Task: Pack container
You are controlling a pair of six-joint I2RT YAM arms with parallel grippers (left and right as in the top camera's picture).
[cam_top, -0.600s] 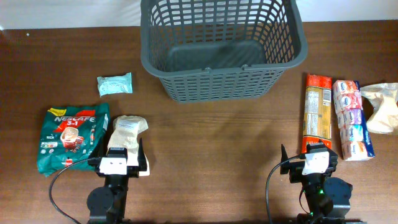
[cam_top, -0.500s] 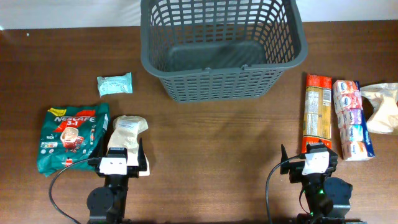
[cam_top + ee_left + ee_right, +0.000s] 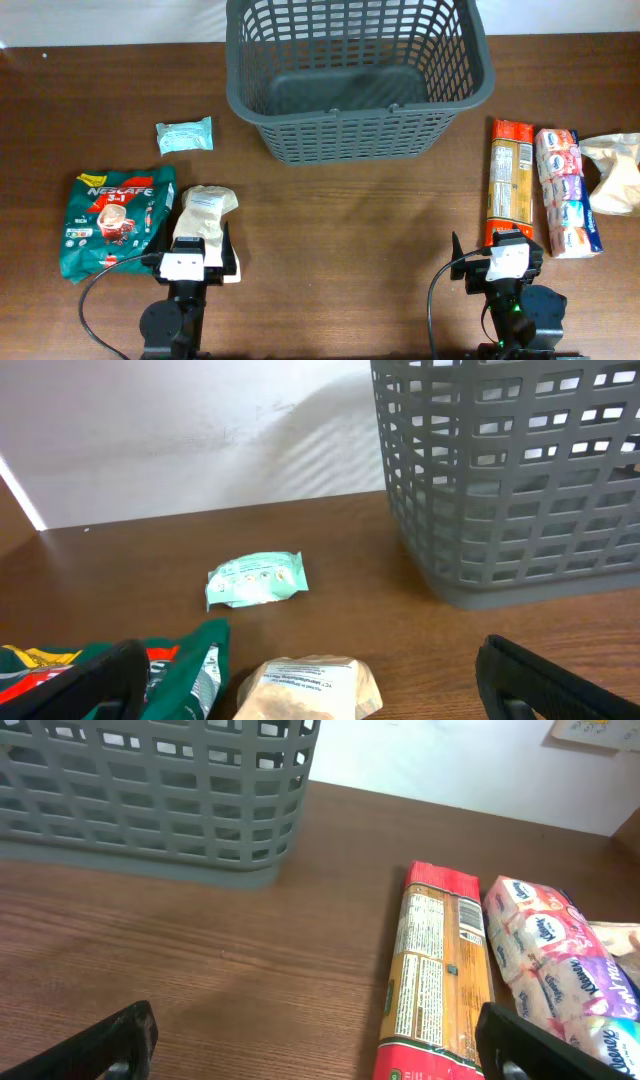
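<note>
- the container (image 3: 350,135) stands upright at the far middle of the table (image 3: 330,220).
- a small teal packet (image 3: 185,135) lies to its left; nearer, a nescafe bag (image 3: 115,220) and a beige pouch (image 3: 205,212).
- to its right: pasta pack (image 3: 510,180), tissue pack (image 3: 567,190), crumpled bag (image 3: 615,172).
- left gripper (image 3: 310,665): spread wide, holding nothing, at the pouch's near end.
- right gripper (image 3: 320,1040): spread wide, holding nothing, by the pasta's near end.
</note>
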